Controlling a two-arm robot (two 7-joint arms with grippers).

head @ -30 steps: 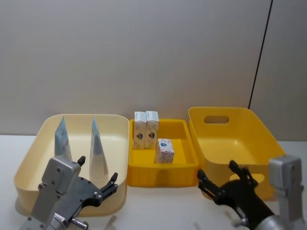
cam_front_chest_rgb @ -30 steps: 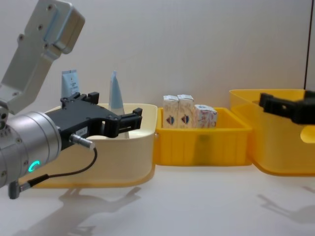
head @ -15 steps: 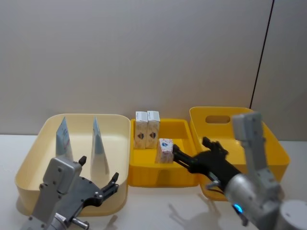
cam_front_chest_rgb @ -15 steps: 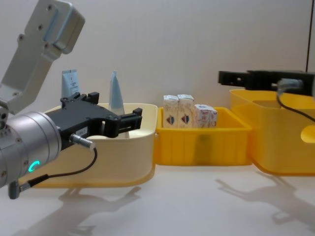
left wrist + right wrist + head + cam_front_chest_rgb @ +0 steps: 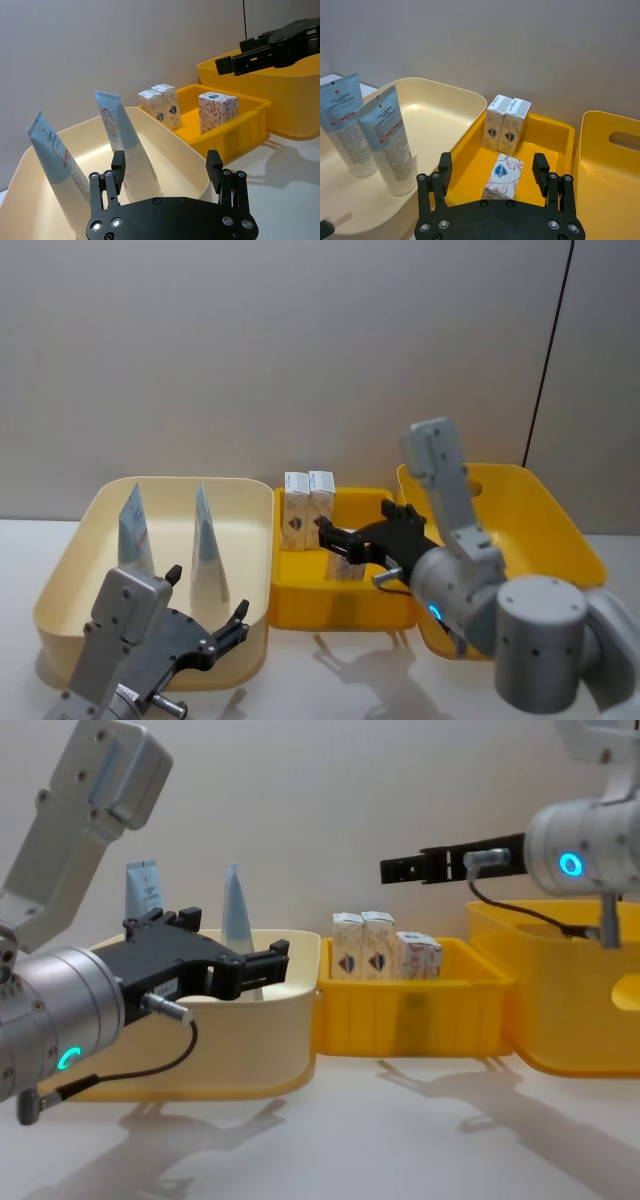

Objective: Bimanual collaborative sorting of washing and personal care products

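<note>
The right gripper [image 5: 492,164] hovers above the yellow tray [image 5: 340,615], well clear of its rim. Its fingers [image 5: 540,167] are spread wide and grip nothing. The lone carton [image 5: 504,175] lies below, in line with the gap between them, untouched. This carton lies flat near the tray's middle with its emblem face up. Its long axis runs roughly from the tray's front to its back, slightly slanted.

The tray also holds a pair of cartons [image 5: 307,505]. They stand upright in the tray's back left corner, touching side by side, with their emblems facing the tray's front.

Just left of the tray sits the cream bin [image 5: 60,570] with two squeeze tubes [image 5: 132,530] [image 5: 205,550]. Both stand upright on their caps with the flat crimped ends on top. Just right of the tray stands the large yellow bin [image 5: 540,510].

The left gripper [image 5: 166,160] hangs left of the tray, by the cream bin's front wall. Its fingers are wide apart and hold nothing.
</note>
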